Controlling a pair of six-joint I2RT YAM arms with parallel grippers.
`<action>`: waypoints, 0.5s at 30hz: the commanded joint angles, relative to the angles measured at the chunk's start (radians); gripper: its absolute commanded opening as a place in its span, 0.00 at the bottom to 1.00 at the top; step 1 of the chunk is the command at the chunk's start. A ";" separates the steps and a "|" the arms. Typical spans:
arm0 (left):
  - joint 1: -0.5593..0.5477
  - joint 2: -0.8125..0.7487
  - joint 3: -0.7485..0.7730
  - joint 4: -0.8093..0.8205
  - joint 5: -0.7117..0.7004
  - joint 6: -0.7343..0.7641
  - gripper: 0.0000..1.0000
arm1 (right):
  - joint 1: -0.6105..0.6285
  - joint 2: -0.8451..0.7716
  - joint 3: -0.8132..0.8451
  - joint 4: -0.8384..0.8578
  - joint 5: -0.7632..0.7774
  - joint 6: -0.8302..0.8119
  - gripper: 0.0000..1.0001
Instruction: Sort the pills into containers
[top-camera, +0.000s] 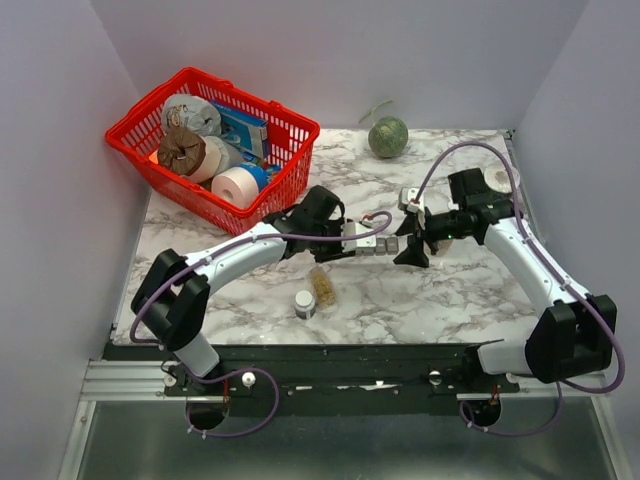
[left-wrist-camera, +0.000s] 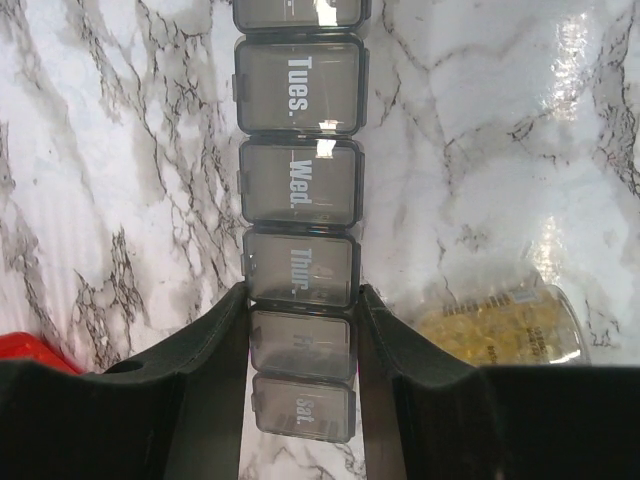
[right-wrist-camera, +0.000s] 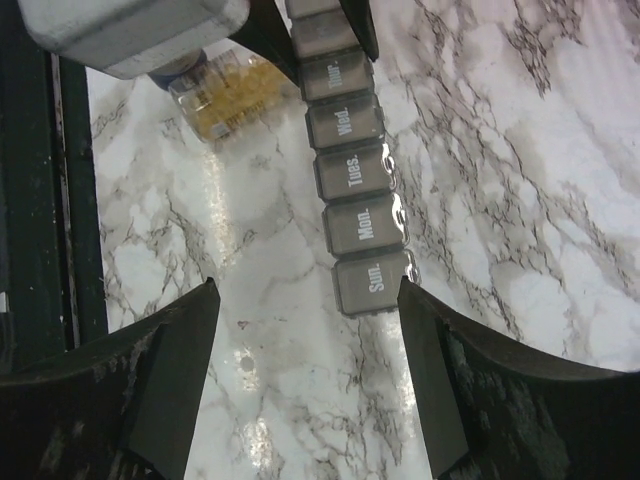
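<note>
The containers (top-camera: 376, 245) are a dark-grey strip of lidded day compartments held up above the marble between both arms. My left gripper (left-wrist-camera: 303, 292) is shut on the containers (left-wrist-camera: 300, 190), with its jaws pressed against both sides at the Fri. compartment. In the right wrist view the strip (right-wrist-camera: 358, 175) ends at the Sun. lid, just inside the right finger. My right gripper (right-wrist-camera: 308, 283) is open at the Sun. end of the strip, holding nothing. The pills (left-wrist-camera: 505, 325) are tan-yellow pieces in a clear vial lying on its side beside the left gripper (top-camera: 350, 238); the vial of pills (top-camera: 322, 286) is also visible from above.
A small dark white-capped bottle (top-camera: 305, 303) stands near the vial. A red wire basket (top-camera: 290, 130) of rolls and boxes sits at the back left. A green ball (top-camera: 388, 137) rests at the back. The table's front edge (right-wrist-camera: 60, 200) runs beside the right gripper (top-camera: 412, 245).
</note>
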 joint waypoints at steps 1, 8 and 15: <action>-0.005 -0.086 -0.037 -0.016 0.022 -0.036 0.00 | 0.077 -0.027 -0.009 0.076 0.075 -0.058 0.82; -0.005 -0.151 -0.063 -0.048 0.023 -0.082 0.00 | 0.097 -0.002 0.032 0.042 0.098 -0.137 0.83; -0.005 -0.180 -0.081 -0.066 0.049 -0.100 0.00 | 0.116 0.028 0.037 0.050 0.105 -0.151 0.82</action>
